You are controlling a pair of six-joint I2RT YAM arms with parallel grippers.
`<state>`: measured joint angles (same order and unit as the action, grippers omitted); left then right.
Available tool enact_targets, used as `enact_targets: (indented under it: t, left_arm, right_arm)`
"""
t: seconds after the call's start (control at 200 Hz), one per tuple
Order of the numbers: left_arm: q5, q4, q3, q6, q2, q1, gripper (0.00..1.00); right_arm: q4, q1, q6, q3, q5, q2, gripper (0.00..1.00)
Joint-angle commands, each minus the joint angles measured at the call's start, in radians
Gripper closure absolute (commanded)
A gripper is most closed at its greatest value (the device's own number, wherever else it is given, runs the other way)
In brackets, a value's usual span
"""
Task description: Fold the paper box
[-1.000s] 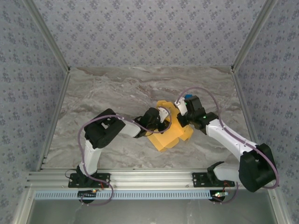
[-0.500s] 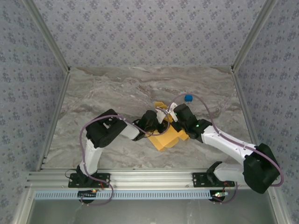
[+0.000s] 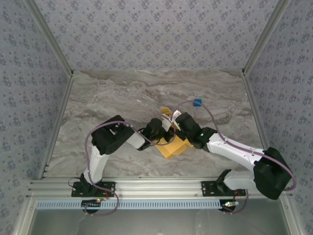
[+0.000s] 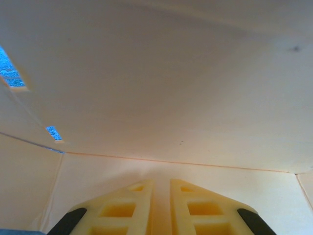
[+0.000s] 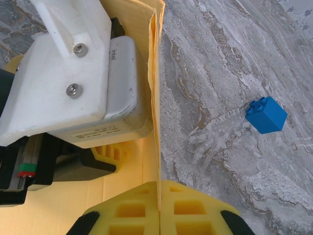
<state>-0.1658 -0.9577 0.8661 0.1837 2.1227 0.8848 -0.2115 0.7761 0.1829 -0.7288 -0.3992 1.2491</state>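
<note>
Now right tool clamps the paper box wall; left tool, narrow, inside it.

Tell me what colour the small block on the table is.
Blue; the block shows best in the right wrist view.

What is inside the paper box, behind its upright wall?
The left gripper sits inside the paper box, behind the wall the right gripper pinches. The floor beneath is hidden.
</note>
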Motion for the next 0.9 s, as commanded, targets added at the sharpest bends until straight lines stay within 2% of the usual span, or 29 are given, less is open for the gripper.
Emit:
enact_targets:
  t: [0.0,0.57,0.894]
  left_arm:
    - [0.015,0.097,-0.041,-0.009,0.044,0.009,0.83]
    - [0.051,0.097,-0.16,0.045,-0.21,-0.008,0.63]
    - [0.085,0.177,-0.301,0.113,-0.468,-0.102,0.6]
  right_arm:
    - [-0.006,0.01,-0.018,0.011,-0.001,0.016,1.0]
    - [0.028,-0.096,0.151,-0.044,0.009,-0.005,1.0]
    - [0.188,-0.097,0.424,-0.017,-0.036,0.028,1.0]
